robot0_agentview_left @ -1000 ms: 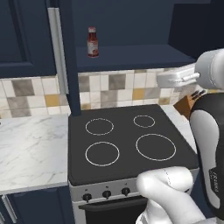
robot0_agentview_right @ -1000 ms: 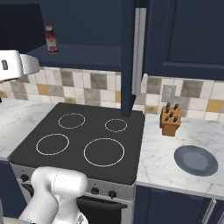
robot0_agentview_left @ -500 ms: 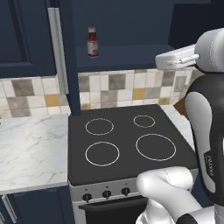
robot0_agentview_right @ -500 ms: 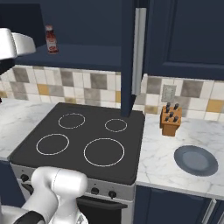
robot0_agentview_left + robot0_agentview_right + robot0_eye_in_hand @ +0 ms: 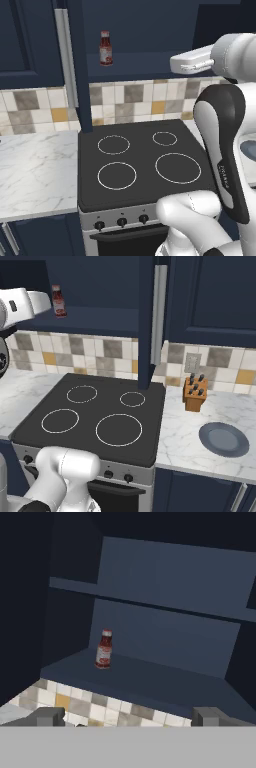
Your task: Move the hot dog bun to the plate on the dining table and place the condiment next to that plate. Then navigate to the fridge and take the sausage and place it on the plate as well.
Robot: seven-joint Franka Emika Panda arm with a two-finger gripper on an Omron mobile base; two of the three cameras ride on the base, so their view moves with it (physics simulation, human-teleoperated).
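Hand view: open gripper [image 5: 127,717] facing a dark shelf with a condiment bottle [image 5: 103,649].

Left base view, going left to right: a marble counter [image 5: 35,170] is sitting beside a black stove [image 5: 142,162], the red bottle [image 5: 105,48] is standing upright on the shelf [image 5: 135,65] above it, and the white arm [image 5: 220,125] is rising at right. Right base view: the bottle [image 5: 58,301] is standing at upper left, then the stove [image 5: 95,421], a knife block [image 5: 195,393] and an empty grey plate [image 5: 223,439] are sitting on the right counter. Jaws are standing wide apart, grasping nothing, well apart from the bottle.
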